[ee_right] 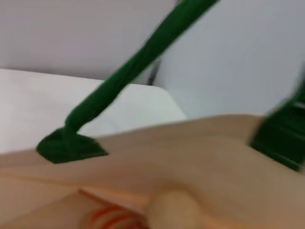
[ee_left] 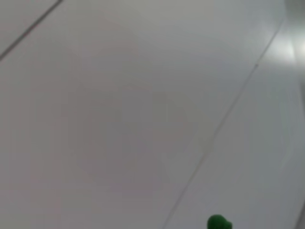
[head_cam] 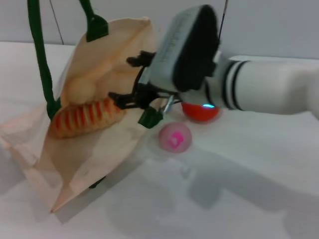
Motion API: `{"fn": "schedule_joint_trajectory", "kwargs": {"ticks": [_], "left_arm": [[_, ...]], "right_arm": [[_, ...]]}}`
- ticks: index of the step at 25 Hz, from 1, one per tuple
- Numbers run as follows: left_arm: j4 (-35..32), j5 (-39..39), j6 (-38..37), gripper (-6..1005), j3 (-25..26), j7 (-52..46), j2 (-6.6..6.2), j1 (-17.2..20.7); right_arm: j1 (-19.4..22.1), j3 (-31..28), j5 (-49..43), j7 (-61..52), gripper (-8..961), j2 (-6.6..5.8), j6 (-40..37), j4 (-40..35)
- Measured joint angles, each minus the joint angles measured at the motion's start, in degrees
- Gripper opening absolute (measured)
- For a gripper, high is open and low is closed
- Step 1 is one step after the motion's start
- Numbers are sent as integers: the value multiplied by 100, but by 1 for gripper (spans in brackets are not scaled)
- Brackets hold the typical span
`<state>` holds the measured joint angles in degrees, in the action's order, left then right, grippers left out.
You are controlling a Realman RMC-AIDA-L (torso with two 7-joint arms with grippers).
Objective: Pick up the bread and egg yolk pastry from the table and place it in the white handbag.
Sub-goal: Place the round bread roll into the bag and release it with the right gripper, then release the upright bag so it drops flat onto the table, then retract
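The white handbag (head_cam: 94, 149) stands open on the table, its dark green handle (head_cam: 40, 59) pulled up out of the head view. The striped bread (head_cam: 87, 117) lies inside it. The round beige egg yolk pastry (head_cam: 79, 88) sits just behind the bread in the bag. In the right wrist view the pastry (ee_right: 174, 210) and a bit of the bread (ee_right: 112, 217) show below the bag's rim (ee_right: 190, 148). My right gripper (head_cam: 127, 79) is open and empty at the bag's mouth, right of the pastry. My left gripper is out of view.
A pink ball with a magenta spot (head_cam: 175, 137) lies on the table right of the bag. An orange sphere (head_cam: 199, 110) sits behind it, partly hidden under my right arm. A green bit (ee_left: 219, 223) shows in the left wrist view.
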<state>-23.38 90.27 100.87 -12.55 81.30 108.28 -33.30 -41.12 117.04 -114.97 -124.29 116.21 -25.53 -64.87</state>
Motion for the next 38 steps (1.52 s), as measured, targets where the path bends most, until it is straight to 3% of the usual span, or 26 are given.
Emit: {"fn": "schedule_joint_trajectory", "kwargs": {"ticks": [4,10,13,19,25,32,38], "left_arm": [[10,21,-285,122,178,129,-1,121],[50,-56,-717,122,317,374,20,184],[110,-128,-979,122,283,539,49,121],[476,-263,-1691,122,279,1287,78,5],[570,-280,-2474,121,287,2000,234,-131],[627,-219,-3486,167,352,3468,550,-285],[746,151,-3760,262,359,5125,787,-307]], "right_arm": [[885,-503,35,400,897,13,-9,-669],[1458,-1172,280,573,896,35,277,-908],[1529,-1270,585,653,895,32,583,-810],[1713,-1286,1171,778,894,30,1959,-536],[1613,-1338,1246,674,893,9,2456,-379],[1629,-1164,1006,-583,892,-9,4090,60],[1593,-622,-1241,-3679,890,-20,5948,1301]]}}
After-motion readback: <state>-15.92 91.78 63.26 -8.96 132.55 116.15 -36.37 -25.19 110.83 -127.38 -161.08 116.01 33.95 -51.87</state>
